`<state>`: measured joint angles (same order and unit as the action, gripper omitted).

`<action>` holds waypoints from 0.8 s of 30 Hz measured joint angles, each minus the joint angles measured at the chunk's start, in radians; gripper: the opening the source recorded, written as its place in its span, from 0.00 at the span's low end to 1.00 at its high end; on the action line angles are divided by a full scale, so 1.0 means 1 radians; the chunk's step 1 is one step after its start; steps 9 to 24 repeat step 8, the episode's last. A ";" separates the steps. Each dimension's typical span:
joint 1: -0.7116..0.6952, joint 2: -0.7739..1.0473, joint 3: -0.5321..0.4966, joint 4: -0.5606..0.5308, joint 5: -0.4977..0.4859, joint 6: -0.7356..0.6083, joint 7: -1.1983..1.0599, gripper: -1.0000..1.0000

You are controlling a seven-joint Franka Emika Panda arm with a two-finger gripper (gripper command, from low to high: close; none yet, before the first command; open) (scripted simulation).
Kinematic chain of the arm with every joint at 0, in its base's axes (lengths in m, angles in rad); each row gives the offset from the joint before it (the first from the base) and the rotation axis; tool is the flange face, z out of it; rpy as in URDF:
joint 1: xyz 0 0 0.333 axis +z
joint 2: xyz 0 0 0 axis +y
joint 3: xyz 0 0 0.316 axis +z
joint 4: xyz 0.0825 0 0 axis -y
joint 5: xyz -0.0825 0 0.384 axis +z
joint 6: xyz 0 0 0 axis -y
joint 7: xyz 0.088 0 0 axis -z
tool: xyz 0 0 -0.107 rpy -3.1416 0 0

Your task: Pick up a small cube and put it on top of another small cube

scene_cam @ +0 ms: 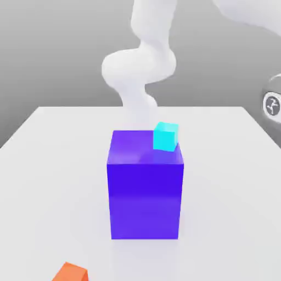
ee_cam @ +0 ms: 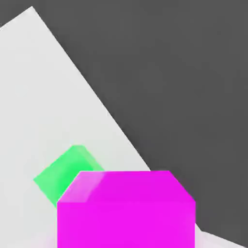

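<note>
Viewing the exterior view, we find a big blue-violet block standing at the middle of the white table. A small cyan cube rests on the block's top face, at about 3 o'clock from that face's centre, close to its right edge. A small orange cube lies on the table at about 7 o'clock from the block, well apart from it and cut by the frame edge. Behind the block, at 12 o'clock, the white arm rises from the table; the block hides its lower part.

Turning to the hand view, we see the small magenta cube close before the camera, with the claw pressed together on it. Beyond the magenta cube, at about 10 o'clock from it, a green cube lies on the table, its near corner covered by the magenta cube. Dark floor lies past the table's edge. The exterior view gives the blue-violet block and the cyan and orange cubes; the hand view gives the magenta and green cubes.
</note>
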<state>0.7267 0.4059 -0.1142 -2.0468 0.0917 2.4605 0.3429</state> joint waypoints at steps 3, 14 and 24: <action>0.005 0.099 0.010 0.004 0.004 0.084 0.001 1.00; 0.005 0.099 0.010 0.004 0.004 0.084 0.001 1.00; 0.005 0.099 0.010 0.004 0.004 0.084 0.001 1.00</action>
